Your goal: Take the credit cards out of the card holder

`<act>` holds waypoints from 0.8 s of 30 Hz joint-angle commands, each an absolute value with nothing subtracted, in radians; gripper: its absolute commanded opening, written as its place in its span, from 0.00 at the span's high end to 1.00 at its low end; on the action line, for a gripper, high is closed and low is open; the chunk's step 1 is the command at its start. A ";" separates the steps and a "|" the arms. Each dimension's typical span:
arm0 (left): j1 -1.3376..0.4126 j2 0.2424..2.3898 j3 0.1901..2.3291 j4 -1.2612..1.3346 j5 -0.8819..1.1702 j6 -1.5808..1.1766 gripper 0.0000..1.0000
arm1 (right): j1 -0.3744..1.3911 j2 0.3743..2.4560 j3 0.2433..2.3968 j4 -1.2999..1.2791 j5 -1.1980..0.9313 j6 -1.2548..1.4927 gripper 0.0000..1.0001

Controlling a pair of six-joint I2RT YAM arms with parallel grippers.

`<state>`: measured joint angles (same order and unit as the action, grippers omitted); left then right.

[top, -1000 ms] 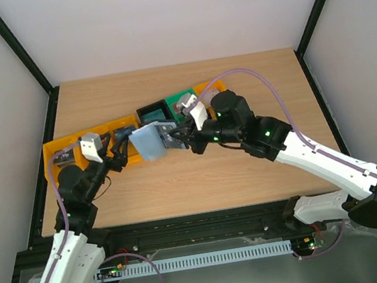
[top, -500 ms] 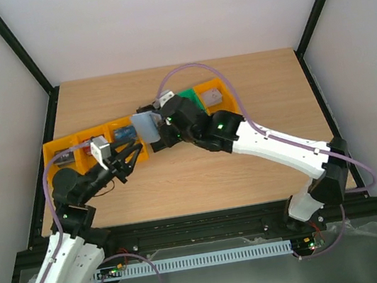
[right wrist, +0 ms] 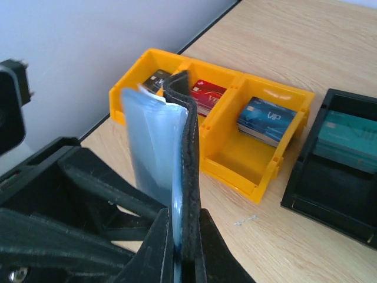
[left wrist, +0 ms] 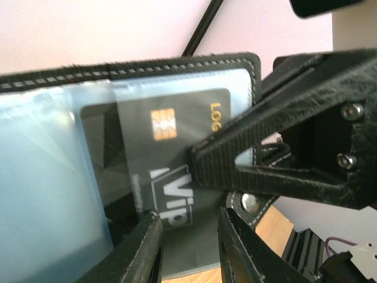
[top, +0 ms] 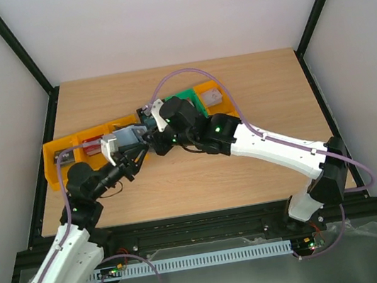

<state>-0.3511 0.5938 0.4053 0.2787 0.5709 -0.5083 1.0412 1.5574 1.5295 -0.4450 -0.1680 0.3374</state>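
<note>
My right gripper [right wrist: 181, 250] is shut on the right edge of the black card holder [right wrist: 177, 135] and holds it upright above the table, open, blue-grey pockets facing left. In the left wrist view the card holder [left wrist: 53, 147] fills the frame, with a dark credit card [left wrist: 171, 147] bearing a gold chip and "VIP" inside a clear pocket. My left gripper [left wrist: 188, 253] is partly shut right in front of that card, gripping nothing. From above, the left gripper [top: 139, 153] meets the right gripper [top: 151, 141] at the holder [top: 129, 135].
A long orange bin [right wrist: 268, 183] lies behind the holder, with a red card [right wrist: 207, 94], blue cards [right wrist: 268, 121] and a dark card in separate compartments. A black bin [right wrist: 306, 206] with a teal piece stands to its right. Green and orange bins [top: 209, 88] follow along the row.
My right gripper has carried the holder left, over the orange bin. My left gripper has moved right, to the holder.
</note>
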 commanded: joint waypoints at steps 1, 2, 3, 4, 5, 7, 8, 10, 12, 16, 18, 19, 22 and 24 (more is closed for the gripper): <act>-0.315 0.589 0.392 0.312 0.556 -0.569 0.71 | 1.035 1.499 1.493 -0.347 -0.294 0.319 0.98; -0.307 0.587 0.391 0.313 0.566 -0.577 0.71 | 1.029 1.486 1.480 -0.336 -0.312 0.318 0.98; -0.299 0.582 0.389 0.315 0.577 -0.585 0.71 | 1.021 1.470 1.461 -0.317 -0.337 0.316 0.98; -0.295 0.578 0.389 0.313 0.583 -0.594 0.71 | 1.011 1.456 1.441 -0.300 -0.359 0.316 0.98; -0.291 0.576 0.388 0.312 0.591 -0.599 0.70 | 1.003 1.441 1.427 -0.279 -0.389 0.314 0.98; -0.284 0.574 0.386 0.315 0.604 -0.605 0.69 | 0.990 1.419 1.398 -0.255 -0.445 0.304 0.98; -0.281 0.574 0.386 0.320 0.612 -0.606 0.68 | 0.984 1.410 1.389 -0.242 -0.477 0.297 0.98; -0.282 0.574 0.385 0.333 0.632 -0.608 0.68 | 0.980 1.392 1.371 -0.215 -0.524 0.289 0.98; -0.282 0.577 0.386 0.350 0.658 -0.608 0.67 | 0.976 1.378 1.357 -0.192 -0.564 0.281 0.98; -0.282 0.575 0.386 0.418 0.745 -0.605 0.68 | 0.966 1.363 1.319 -0.124 -0.652 0.272 0.98; -0.283 0.574 0.389 0.470 0.804 -0.609 0.68 | 0.962 1.362 1.295 -0.082 -0.687 0.270 0.98; -0.285 0.575 0.391 0.491 0.834 -0.611 0.68 | 0.960 1.365 1.284 -0.066 -0.703 0.268 0.98; -0.296 0.575 0.409 0.555 0.929 -0.617 0.68 | 0.947 1.364 1.250 0.000 -0.746 0.259 0.98; -0.301 0.576 0.424 0.582 0.975 -0.626 0.72 | 0.938 1.365 1.225 0.040 -0.756 0.260 0.98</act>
<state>-0.2863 0.5758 0.3958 0.4526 0.8127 -0.6106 0.9417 1.3869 1.2633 -0.1261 -0.6384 0.2760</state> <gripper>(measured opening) 0.311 0.038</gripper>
